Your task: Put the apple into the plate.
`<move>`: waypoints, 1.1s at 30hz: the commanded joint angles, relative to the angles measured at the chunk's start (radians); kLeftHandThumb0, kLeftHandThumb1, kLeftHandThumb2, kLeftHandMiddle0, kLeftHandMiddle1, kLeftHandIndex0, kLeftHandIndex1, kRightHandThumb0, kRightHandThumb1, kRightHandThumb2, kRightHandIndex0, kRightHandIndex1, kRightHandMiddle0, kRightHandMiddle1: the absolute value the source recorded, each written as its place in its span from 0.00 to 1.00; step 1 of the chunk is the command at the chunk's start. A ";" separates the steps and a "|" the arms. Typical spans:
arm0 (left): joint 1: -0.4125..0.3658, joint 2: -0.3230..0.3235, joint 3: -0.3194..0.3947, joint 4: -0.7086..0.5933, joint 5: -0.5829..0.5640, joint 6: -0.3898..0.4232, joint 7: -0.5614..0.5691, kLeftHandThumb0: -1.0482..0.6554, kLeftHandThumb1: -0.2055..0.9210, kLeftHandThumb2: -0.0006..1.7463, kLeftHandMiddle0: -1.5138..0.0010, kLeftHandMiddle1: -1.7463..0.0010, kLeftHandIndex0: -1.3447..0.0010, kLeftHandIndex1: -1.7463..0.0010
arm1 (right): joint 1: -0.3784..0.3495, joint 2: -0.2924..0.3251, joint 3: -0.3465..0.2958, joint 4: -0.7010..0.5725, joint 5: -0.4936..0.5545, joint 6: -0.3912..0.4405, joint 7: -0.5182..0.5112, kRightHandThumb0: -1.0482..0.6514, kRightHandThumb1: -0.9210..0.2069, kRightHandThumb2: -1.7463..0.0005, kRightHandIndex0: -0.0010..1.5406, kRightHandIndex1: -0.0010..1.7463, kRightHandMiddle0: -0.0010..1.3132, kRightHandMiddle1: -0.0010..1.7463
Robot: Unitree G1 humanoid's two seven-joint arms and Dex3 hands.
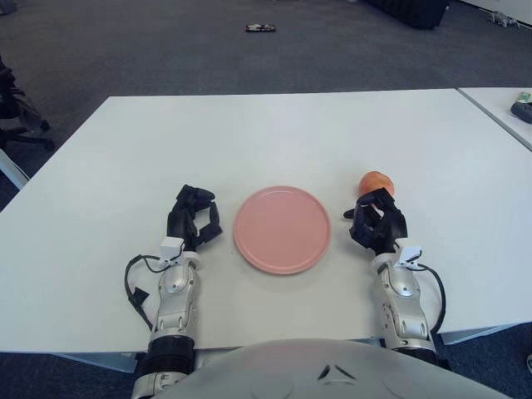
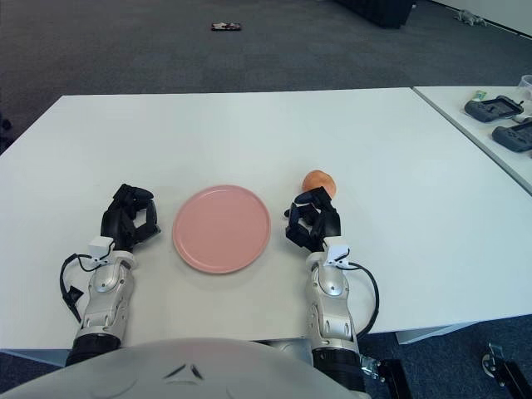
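Note:
An orange-red apple point(image 1: 376, 180) sits on the white table point(image 1: 274, 133), to the right of an empty pink plate point(image 1: 282, 229). My right hand point(image 1: 376, 221) is held a little above the table just in front of the apple, its fingers loosely bent with the tips close to the apple's near side and not around it. My left hand point(image 1: 194, 218) rests on the table left of the plate, fingers loosely bent, holding nothing.
A second white table point(image 2: 490, 125) stands at the right with dark devices point(image 2: 497, 108) on it. A small dark object point(image 1: 260, 28) lies on the carpet beyond the table. A chair base point(image 1: 17, 116) stands at the far left.

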 commanded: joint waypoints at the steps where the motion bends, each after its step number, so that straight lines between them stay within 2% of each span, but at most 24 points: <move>1: 0.001 0.002 -0.002 0.010 0.004 0.022 0.007 0.36 0.58 0.67 0.24 0.00 0.62 0.00 | -0.005 0.001 0.001 -0.020 0.015 -0.020 0.004 0.37 0.38 0.36 0.44 0.76 0.36 1.00; 8: 0.000 0.003 -0.004 0.016 -0.003 0.005 -0.003 0.36 0.58 0.67 0.24 0.00 0.62 0.00 | -0.003 0.002 -0.001 -0.021 0.021 -0.045 0.012 0.37 0.39 0.36 0.44 0.76 0.36 1.00; 12: -0.001 0.003 -0.002 0.017 -0.013 0.009 -0.007 0.36 0.58 0.67 0.24 0.00 0.62 0.00 | 0.011 -0.004 0.005 -0.048 -0.019 -0.066 -0.006 0.37 0.38 0.36 0.43 0.78 0.36 1.00; 23: -0.005 0.002 -0.001 0.021 -0.003 0.014 0.008 0.36 0.59 0.66 0.26 0.00 0.63 0.00 | 0.051 -0.022 0.042 -0.146 -0.250 -0.087 -0.131 0.37 0.35 0.39 0.39 0.85 0.34 1.00; 29: -0.008 0.003 -0.002 0.025 -0.003 0.015 0.005 0.36 0.59 0.66 0.25 0.00 0.63 0.00 | 0.060 -0.064 0.063 -0.174 -0.363 -0.143 -0.175 0.39 0.23 0.49 0.35 0.82 0.27 1.00; 33: -0.011 0.004 0.000 0.030 -0.009 0.013 0.001 0.36 0.59 0.66 0.25 0.00 0.63 0.00 | 0.054 -0.123 0.071 -0.179 -0.416 -0.196 -0.168 0.41 0.07 0.64 0.27 0.79 0.18 1.00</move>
